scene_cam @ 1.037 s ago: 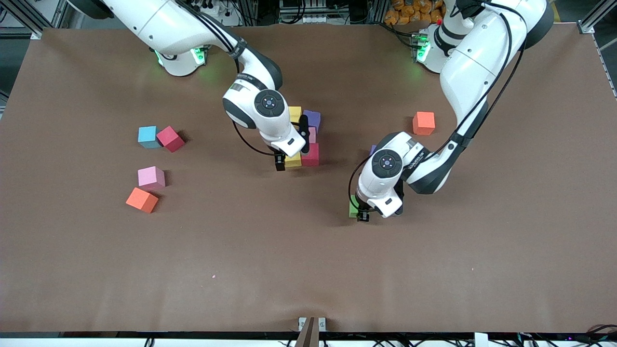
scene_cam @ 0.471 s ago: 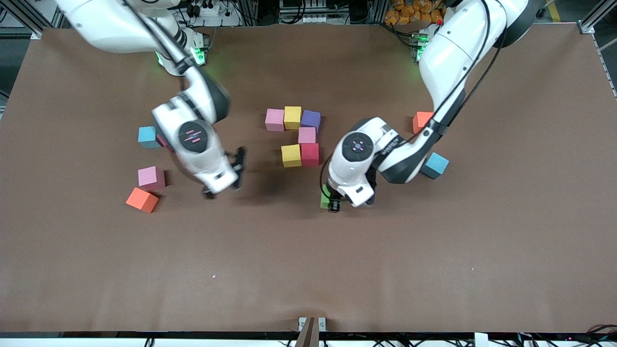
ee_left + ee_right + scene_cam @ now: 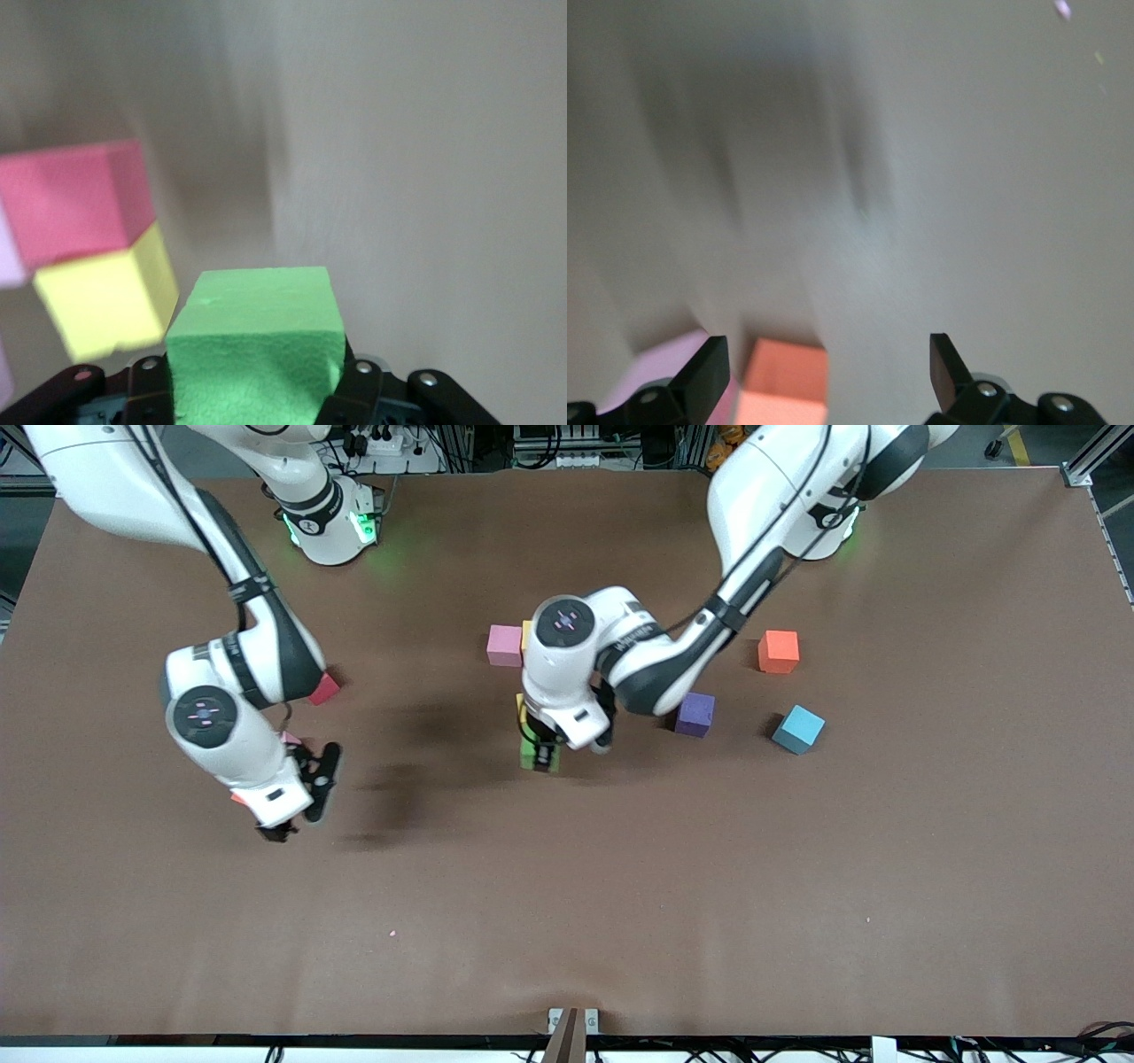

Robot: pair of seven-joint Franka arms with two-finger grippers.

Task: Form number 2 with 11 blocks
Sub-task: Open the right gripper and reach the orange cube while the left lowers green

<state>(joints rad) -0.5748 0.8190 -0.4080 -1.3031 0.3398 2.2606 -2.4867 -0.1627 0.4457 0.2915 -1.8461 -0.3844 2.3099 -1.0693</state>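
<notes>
From the front we see the left gripper pinching the green block over the table beside the partly built number 2, most of which the arm hides; a pink block of its top row shows, while a purple block, an orange block and a light blue block lie toward the left arm's end. The right gripper hangs spread and empty. In the left wrist view the green block sits clamped between the jaws beside a yellow block and a red block; we judge it should come down square, flush against yellow without nudging it. In the right wrist view, open fingers hover above another orange block.
</notes>
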